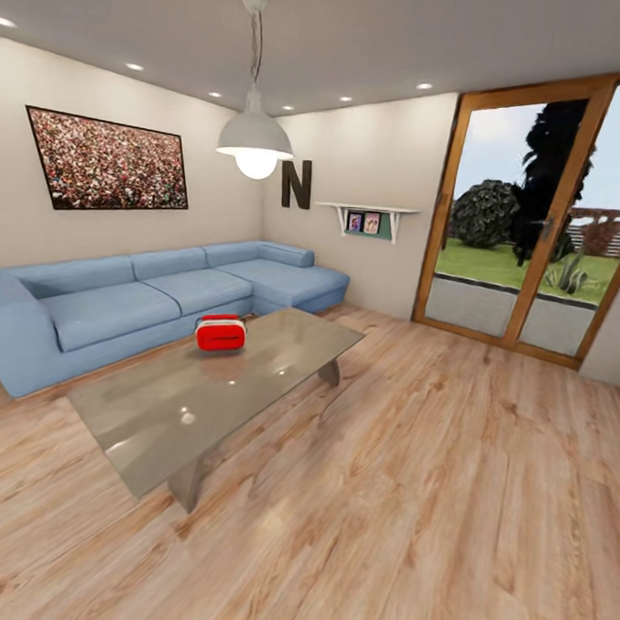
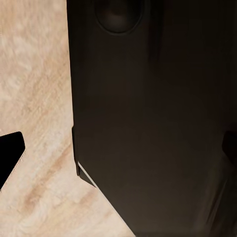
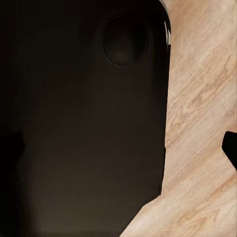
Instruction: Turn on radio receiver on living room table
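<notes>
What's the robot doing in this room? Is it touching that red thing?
Not yet. From its head camera the robot is looking across the living room at the red radio receiver, which sits on the glossy low table in front of the blue sofa. Nothing is touching the radio. The wrist cameras look down past the robot's own dark body at the wooden floor, so the arms seem to hang low, away from the table. Whether the claws are open or shut cannot be told.

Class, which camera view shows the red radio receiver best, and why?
The head view: the radio receiver sits whole and unobstructed on the table. Both wrist views instead look at dark robot bodywork and wooden floor.
</notes>
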`<state>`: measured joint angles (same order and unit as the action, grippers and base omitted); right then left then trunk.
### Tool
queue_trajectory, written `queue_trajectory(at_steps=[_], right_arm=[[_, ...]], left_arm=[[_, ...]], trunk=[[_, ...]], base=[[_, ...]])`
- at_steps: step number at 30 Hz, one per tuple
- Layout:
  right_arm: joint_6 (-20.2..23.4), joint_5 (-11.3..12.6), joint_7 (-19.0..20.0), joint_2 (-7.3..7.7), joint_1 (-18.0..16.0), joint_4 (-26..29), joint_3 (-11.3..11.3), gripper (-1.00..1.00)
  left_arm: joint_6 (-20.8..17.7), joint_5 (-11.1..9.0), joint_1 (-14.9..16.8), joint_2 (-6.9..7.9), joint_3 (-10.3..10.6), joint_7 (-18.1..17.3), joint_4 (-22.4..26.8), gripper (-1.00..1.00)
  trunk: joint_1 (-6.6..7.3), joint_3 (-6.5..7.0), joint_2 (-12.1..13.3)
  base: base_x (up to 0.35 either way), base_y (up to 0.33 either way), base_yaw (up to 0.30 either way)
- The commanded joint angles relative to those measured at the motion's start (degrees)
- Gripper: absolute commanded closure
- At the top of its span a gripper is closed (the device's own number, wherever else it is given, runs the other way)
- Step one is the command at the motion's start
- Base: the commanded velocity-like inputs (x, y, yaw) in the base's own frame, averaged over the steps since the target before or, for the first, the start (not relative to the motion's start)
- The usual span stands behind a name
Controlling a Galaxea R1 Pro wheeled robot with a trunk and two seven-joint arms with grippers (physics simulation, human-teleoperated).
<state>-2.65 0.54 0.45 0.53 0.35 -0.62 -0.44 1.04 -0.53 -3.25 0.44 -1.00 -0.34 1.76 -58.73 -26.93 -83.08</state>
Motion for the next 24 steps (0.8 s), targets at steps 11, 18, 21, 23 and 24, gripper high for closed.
queue_trajectory(at_steps=[11,18,21,23,24], right_arm=[[0.16,0.07,0.08,0.0,-0.01,0.0,0.09,-1.0],[0.1,-0.21,0.17,-0.07,0.0,0.0,0.16,-1.0],[0.05,-0.35,0.17,-0.17,0.0,0.0,0.26,-1.0],[0.0,-0.36,0.17,-0.17,0.0,0.0,0.26,-1.0],[-0.03,-0.36,0.17,-0.17,0.0,0.0,0.26,-1.0]], left_arm=[[-0.01,0.01,0.0,0.0,0.03,-0.01,0.0,-1.0],[-0.03,0.01,0.0,0.0,0.04,-0.01,0.0,-1.0],[-0.05,0.01,0.0,0.0,0.04,-0.01,0.0,-1.0],[-0.07,0.01,0.0,0.0,0.04,0.0,0.0,-1.0],[-0.04,0.01,0.0,0.0,0.02,0.01,0.0,-1.0]], trunk=[[0.0,0.0,0.0],[0.0,0.0,0.0],[0.0,0.0,0.0],[0.0,0.0,0.0],[0.0,0.0,0.0]], base=[[0.319,0.0,0.0],[0.324,0.0,0.0],[0.324,0.0,0.0],[0.324,0.0,0.0],[0.324,0.0,0.0]])
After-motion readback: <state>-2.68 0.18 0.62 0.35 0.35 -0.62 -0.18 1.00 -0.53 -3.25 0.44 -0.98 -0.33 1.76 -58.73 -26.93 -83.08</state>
